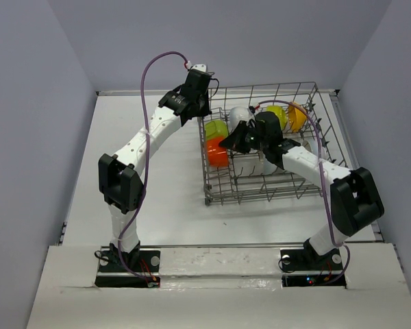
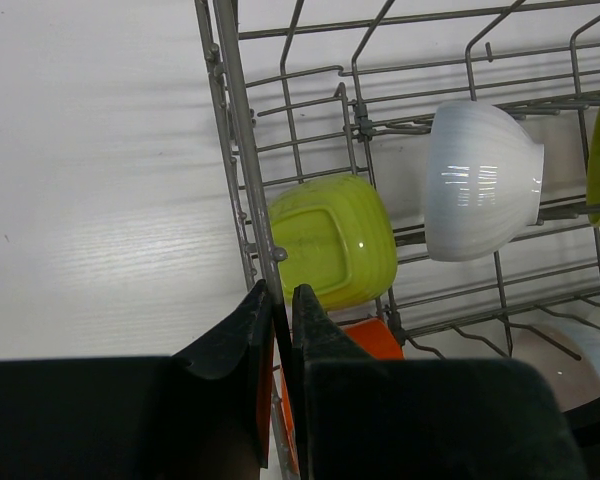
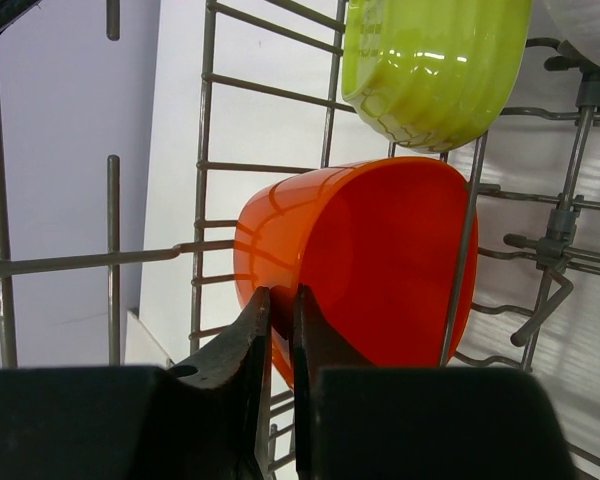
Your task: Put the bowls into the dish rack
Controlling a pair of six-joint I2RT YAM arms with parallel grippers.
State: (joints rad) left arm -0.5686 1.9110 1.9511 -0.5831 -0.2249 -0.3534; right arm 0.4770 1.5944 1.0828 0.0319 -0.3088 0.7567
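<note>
Dish rack [image 1: 260,197] of grey wire, with tall open-grid sides and upright prongs, is holding seven glossy bowls tipped on edge: one red-orange bowl [image 3: 380,260], two lime green bowls [image 3: 430,70], one orange-yellow bowl [image 1: 298,118] and three white bowls [image 2: 480,180]. The right gripper [image 3: 280,310] is pinching the red-orange bowl's rim inside the rack's left side. The left gripper [image 2: 278,320] is clamping a wire of the rack's left wall. A white table [image 1: 157,199] is bearing the rack, with pale grey walls [image 1: 27,103] enclosing it.
</note>
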